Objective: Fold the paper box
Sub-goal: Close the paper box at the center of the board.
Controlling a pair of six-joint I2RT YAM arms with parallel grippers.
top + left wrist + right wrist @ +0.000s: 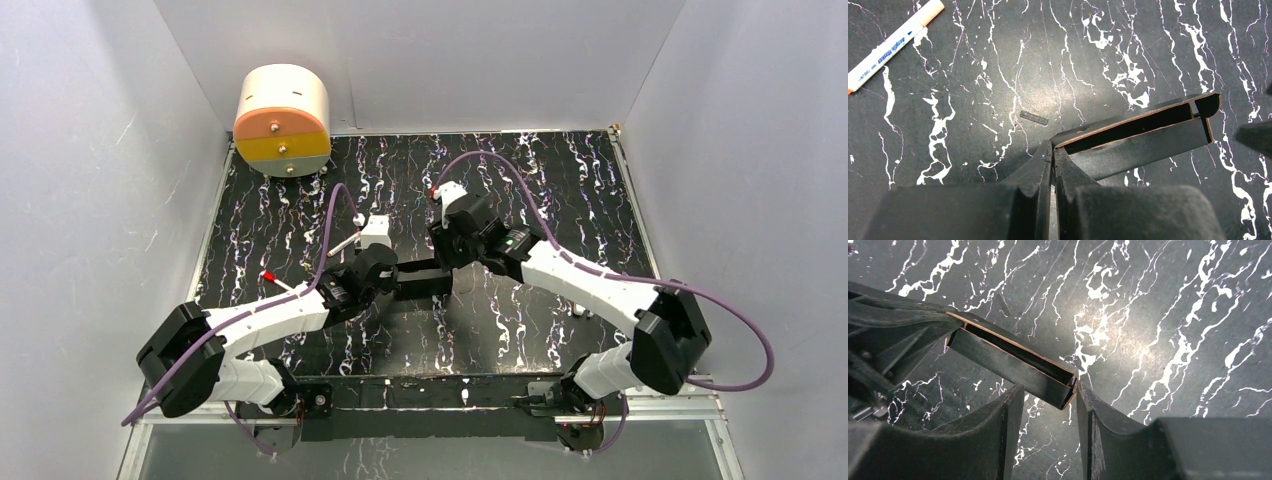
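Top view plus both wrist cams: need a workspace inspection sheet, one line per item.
Surface: black marbled table with white veins.
Job's things: paper box, partly formed with one long side open, spans between the two grippers.
Clutter: white marker with an orange cap; small dark scrap; cream drum with an orange and yellow face, far-left corner.
Grippers: left gripper shut on one end of the box; right gripper open, jaws near the other end.
Cables: purple cable loops along each arm, above the box.
Surroundings: white walls on three sides.
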